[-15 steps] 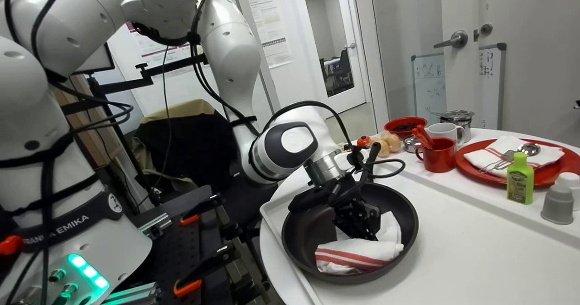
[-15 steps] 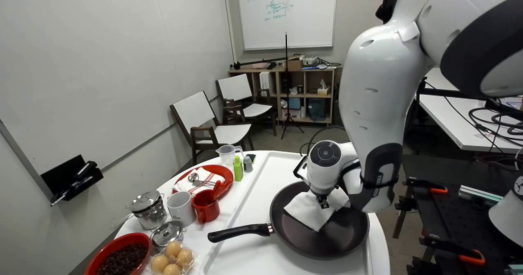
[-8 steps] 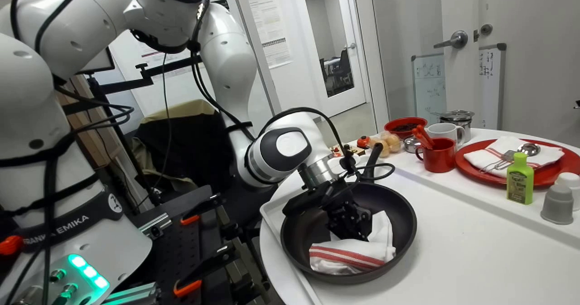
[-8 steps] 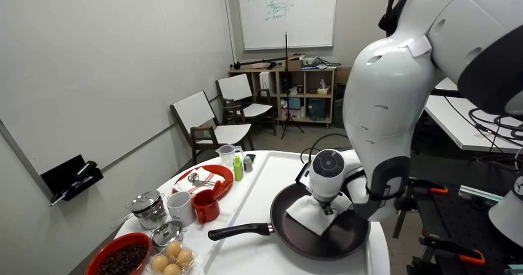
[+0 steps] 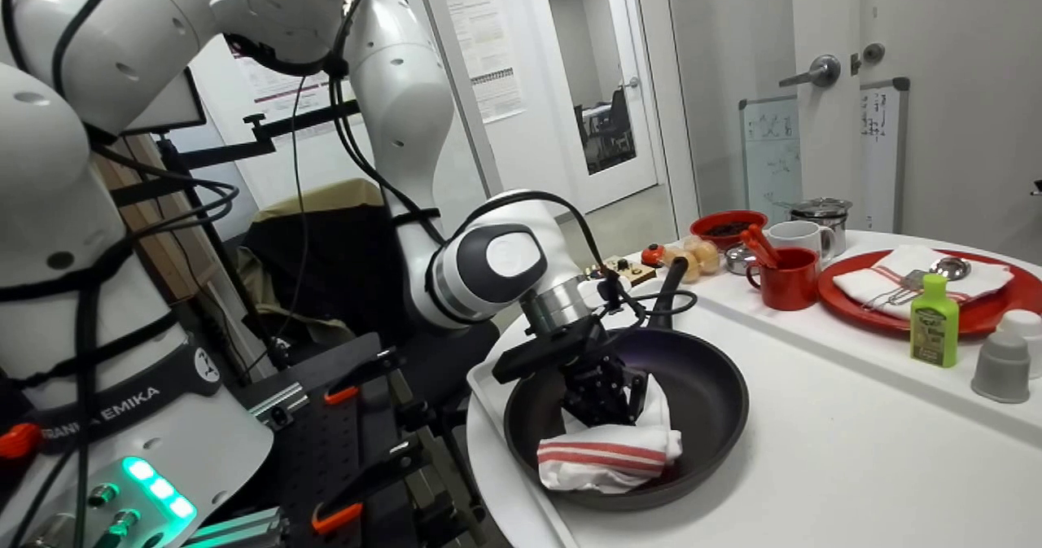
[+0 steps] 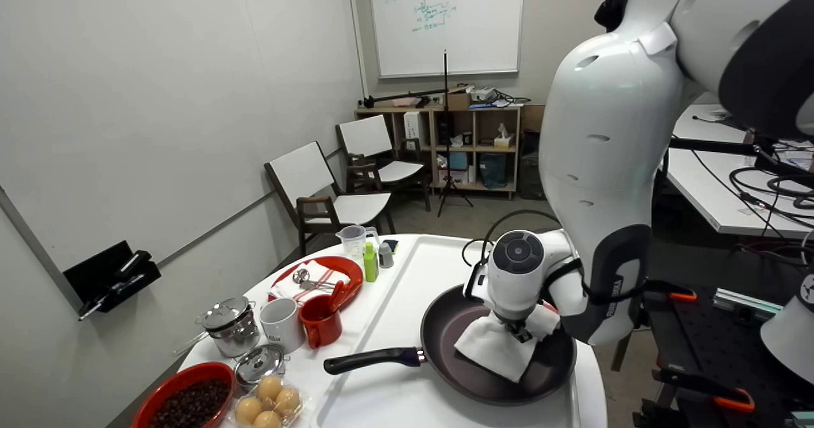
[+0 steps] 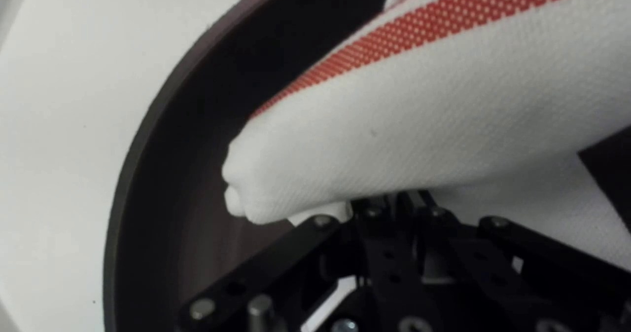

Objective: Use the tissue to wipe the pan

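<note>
While the end effector (image 7: 394, 204) points down into the pan (image 5: 710, 401), its fingers stand close together and pinch the white cloth (image 5: 606, 450) with red stripes, the tips partly hidden behind a fold in the wrist view. The cloth lies inside the pan, doubled over, its striped end near the wall and bare dark floor showing beside it. In both exterior views the pan rests on a white tray (image 6: 381, 402), near the tray edge toward the robot's base (image 5: 187, 442), and its long handle (image 6: 372, 360) points toward the opposite edge. Between that opposite edge and the rim of the desk (image 6: 591, 383) stand a red bowl (image 6: 149, 406), a steel pot (image 6: 234, 337), a white mug (image 6: 282, 329) and a red mug (image 6: 321, 326). Also there, a red plate (image 5: 842, 309) carries a napkin (image 5: 920, 259) and metal utensils (image 5: 951, 268), with a green bottle (image 5: 934, 328) just beside it.
</note>
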Robot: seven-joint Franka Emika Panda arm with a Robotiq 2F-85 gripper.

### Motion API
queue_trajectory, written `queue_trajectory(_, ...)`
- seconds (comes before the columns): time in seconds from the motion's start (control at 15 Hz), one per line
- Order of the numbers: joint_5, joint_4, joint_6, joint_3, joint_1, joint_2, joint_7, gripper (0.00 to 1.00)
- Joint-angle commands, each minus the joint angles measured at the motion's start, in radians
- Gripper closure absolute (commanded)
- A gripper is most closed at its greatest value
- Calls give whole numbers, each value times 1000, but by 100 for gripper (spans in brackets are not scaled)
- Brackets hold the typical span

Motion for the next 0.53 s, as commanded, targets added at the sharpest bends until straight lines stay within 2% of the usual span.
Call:
queue_trajectory(0.0,-71,-40,-12,106,-100,-75,-82,93)
queue_trajectory(0.07,-84,-45,-14,123,-121,-89,-97,93)
queue_trajectory(0.47,-194,-63,3,316,-377,-185,-216,93)
